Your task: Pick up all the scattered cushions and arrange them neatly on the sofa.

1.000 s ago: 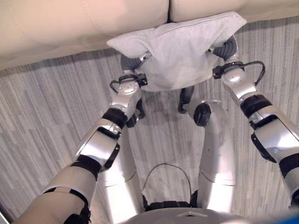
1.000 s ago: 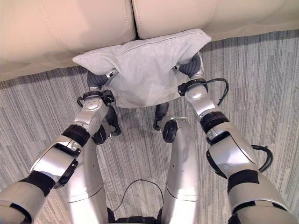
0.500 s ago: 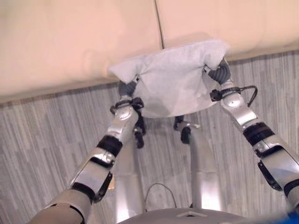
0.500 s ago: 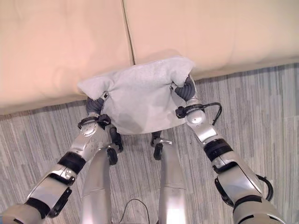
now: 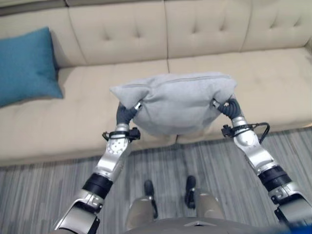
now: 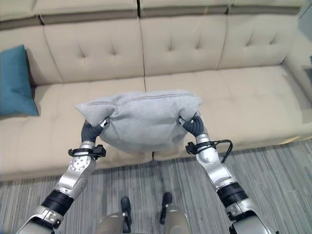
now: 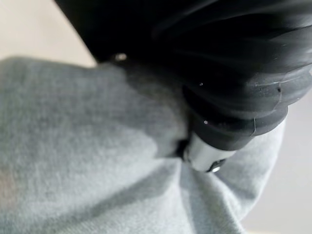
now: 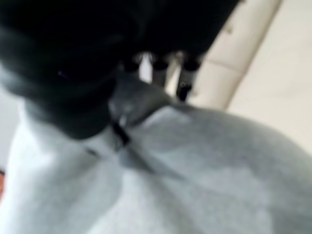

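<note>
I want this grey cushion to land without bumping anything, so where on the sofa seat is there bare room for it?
The seat of the sofa is bare from the centre seam rightward to the right arm, and also between the teal cushion and the seam. The only crowded spot is the far left end, where the teal cushion leans against the backrest. The grey cushion hangs over the seat's front edge, near the seam.

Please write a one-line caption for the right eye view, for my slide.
Both robot hands, left and right, hold a grey cushion above the beige sofa; a teal cushion leans at its left end.
</note>
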Motion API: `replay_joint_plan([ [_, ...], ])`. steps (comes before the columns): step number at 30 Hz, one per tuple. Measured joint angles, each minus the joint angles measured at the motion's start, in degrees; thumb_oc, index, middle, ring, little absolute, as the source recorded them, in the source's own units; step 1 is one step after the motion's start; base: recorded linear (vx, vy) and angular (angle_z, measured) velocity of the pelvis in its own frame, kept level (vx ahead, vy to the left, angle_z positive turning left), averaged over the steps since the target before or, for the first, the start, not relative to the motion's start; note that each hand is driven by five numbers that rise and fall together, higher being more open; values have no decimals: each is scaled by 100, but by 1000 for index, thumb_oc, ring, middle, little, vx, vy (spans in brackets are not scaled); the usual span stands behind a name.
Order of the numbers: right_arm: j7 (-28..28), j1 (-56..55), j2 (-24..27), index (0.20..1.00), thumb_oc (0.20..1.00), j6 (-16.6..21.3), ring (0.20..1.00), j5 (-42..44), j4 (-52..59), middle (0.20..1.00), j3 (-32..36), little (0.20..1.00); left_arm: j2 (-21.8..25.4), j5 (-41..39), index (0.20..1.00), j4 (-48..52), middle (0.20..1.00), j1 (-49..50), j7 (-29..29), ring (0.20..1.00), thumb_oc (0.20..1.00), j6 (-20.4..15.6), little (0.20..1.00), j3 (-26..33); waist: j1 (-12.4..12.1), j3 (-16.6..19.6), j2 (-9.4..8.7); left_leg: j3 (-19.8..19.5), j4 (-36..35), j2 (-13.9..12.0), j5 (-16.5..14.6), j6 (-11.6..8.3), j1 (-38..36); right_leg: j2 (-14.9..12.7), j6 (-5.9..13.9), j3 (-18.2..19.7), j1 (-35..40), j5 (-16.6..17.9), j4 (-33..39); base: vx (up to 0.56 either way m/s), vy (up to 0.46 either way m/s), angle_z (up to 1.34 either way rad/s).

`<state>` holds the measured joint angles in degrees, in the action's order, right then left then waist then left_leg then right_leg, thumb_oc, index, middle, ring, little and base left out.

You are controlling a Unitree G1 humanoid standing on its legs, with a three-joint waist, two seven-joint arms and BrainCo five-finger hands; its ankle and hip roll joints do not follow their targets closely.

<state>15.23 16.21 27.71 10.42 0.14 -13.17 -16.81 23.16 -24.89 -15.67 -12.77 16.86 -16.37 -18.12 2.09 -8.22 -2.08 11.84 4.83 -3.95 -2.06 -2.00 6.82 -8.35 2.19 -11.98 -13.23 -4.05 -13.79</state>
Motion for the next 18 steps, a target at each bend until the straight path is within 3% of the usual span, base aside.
replay_joint_plan([
  [5,-162,-380,-14,200,200,-46,200,-6,46,200,104,200,-88,200,200,-3,200,286,-189,200,200,166,200,-49,24,107,25,16,-155,164,-6,70,-326,-133,43,18,185,13,-74,112,206,-2],
  [8,-164,-566,-103,200,200,-151,200,-39,-52,200,112,200,-149,201,200,-52,200,363,-280,200,200,345,200,-106,52,83,55,34,-200,327,-30,220,-543,-287,221,36,57,57,-718,70,211,1],
  [13,-165,-752,-242,200,200,-163,200,-42,-71,200,112,200,-215,253,200,-91,200,462,-286,200,200,373,200,-116,114,75,85,-7,-551,355,-3,352,-890,-332,526,299,-73,96,-1066,134,42,-6],
  [14,-210,-753,-241,200,200,-163,200,-43,-59,200,108,200,-229,331,200,-90,200,501,-287,200,200,371,200,-97,119,72,117,-5,-676,351,65,385,-888,-265,641,361,-199,-23,-898,120,-31,-2],
  [16,-232,-757,-241,200,200,-164,200,-42,-52,200,94,200,-216,366,200,-104,200,504,-288,200,200,377,200,-95,148,55,102,-12,-690,347,91,408,-847,-168,648,358,-385,-4,-555,164,-58,-4],
  [18,-232,-775,-232,200,200,-171,200,-35,-49,200,93,200,-264,389,200,-152,200,500,-290,200,200,387,200,-94,241,39,89,-95,-621,307,40,348,-779,-61,720,438,-584,168,3,248,-117,23],
])
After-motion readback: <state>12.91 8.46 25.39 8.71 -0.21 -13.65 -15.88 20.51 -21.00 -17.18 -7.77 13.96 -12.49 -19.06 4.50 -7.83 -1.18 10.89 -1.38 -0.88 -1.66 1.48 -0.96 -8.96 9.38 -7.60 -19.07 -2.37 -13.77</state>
